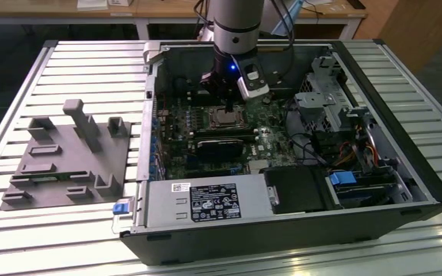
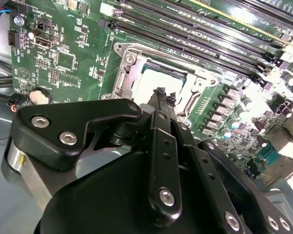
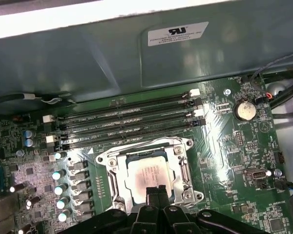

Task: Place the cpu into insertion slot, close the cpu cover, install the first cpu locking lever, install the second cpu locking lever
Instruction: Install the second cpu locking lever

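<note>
1. Cpu (image 3: 149, 175) sits in slot (image 3: 118, 183); cover (image 3: 185, 171) down around it.
2. Gripper (image 3: 156, 191) fingertips pinched together, holding nothing, at the cpu's edge.
3. Cpu looks light, rigid, fragile underneath: take by edges only.

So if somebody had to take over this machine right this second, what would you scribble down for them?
Gripper: fingers shut together, holding nothing, tips just above the edge of the cpu inside the open computer case.
Cpu: already seated in the insertion slot on the green board; its silvery top shows in both wrist views.
Cpu cover: the metal frame appears to lie flat around the chip, so it looks closed.
Locking levers: I cannot tell from these views whether either one is latched.
Done: chip placed, cover seemingly down. Left: check and set both levers.
</note>
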Controlling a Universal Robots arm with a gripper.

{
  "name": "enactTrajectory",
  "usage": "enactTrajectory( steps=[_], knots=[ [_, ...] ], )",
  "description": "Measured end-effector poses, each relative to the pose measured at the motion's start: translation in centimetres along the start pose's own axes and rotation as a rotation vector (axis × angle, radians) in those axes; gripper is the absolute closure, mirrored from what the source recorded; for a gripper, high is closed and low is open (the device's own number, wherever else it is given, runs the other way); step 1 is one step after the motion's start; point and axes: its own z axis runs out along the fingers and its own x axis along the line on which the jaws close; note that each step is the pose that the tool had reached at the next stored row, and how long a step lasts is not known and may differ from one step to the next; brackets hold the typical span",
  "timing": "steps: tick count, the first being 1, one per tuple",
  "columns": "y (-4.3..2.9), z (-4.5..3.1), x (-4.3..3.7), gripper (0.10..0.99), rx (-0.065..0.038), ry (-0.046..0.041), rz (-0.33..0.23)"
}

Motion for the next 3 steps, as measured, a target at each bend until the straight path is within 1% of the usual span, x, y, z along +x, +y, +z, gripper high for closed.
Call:
enactTrajectory(
  steps=[3],
  knots=[
    [0.00, -0.03, 0.00, 0.984, 0.000, 0.0000, 0.000]
  ],
)
